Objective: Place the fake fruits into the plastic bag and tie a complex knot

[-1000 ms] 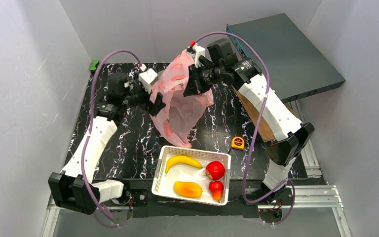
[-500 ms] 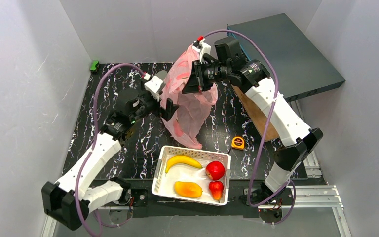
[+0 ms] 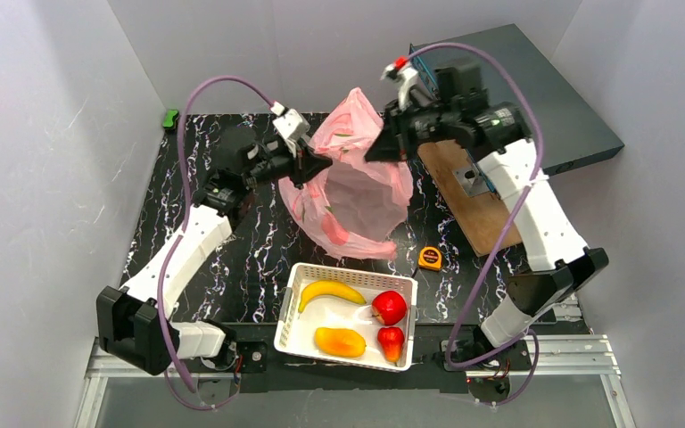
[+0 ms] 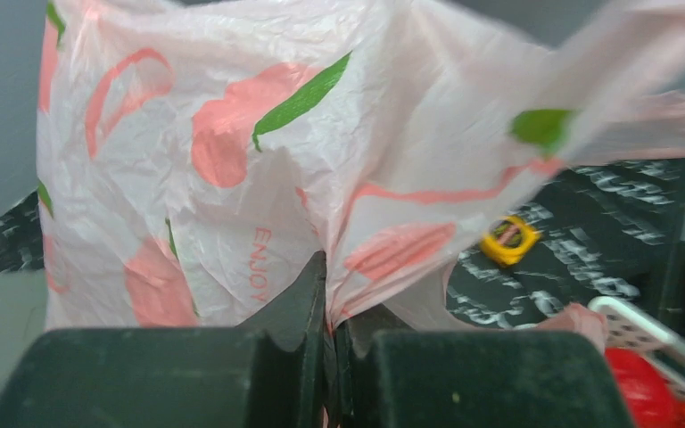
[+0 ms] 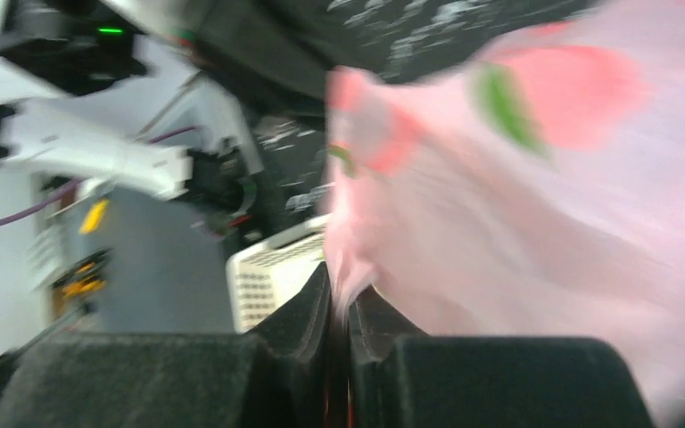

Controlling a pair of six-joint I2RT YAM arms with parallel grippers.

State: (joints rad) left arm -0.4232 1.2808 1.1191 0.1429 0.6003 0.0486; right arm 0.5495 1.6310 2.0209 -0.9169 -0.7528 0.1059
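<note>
Spreading the mouth of the plastic bag looks to be your step in hand. Draw the two held edges apart evenly and level, with only enough tension to make an opening a fruit can drop through; pull harder and the thin film may tear or slip. Your left gripper has its jaws pinched tight on a fold of the bag's left edge. Your right gripper is clamped on the right edge likewise, though that view is blurred. The bag hangs between them at upper centre of the top view. The banana, mango, apple and small red pointed fruit all lie in the white lattice basket at lower centre; none is bagged yet. One gripper must let go to fetch them, so settle the bag first.
</note>
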